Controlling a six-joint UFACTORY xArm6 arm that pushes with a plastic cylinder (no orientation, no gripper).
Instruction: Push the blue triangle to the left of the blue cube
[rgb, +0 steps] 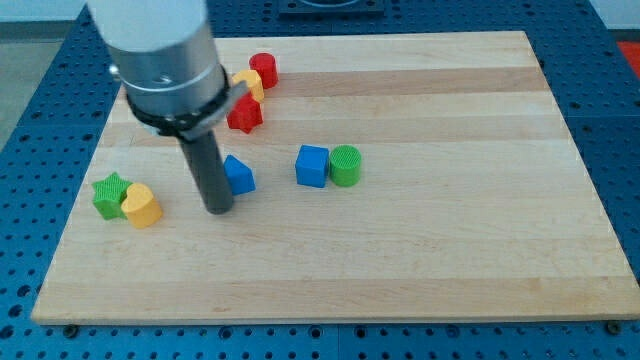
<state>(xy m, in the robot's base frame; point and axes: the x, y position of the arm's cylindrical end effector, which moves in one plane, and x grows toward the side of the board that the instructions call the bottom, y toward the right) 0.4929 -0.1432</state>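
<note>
The blue triangle (239, 175) lies on the wooden board (420, 250), left of centre. The blue cube (312, 165) sits a short way to its right, with a gap between them. My tip (218, 209) is at the end of the dark rod, right beside the blue triangle's lower left side, touching it or nearly so. The arm's grey body covers the board's top left.
A green cylinder (345, 165) touches the blue cube's right side. A green star (109, 194) and a yellow heart-shaped block (142, 206) sit at the view's left. A red star (245, 114), a red cylinder (264, 69) and a partly hidden yellow block (247, 84) lie near the top left.
</note>
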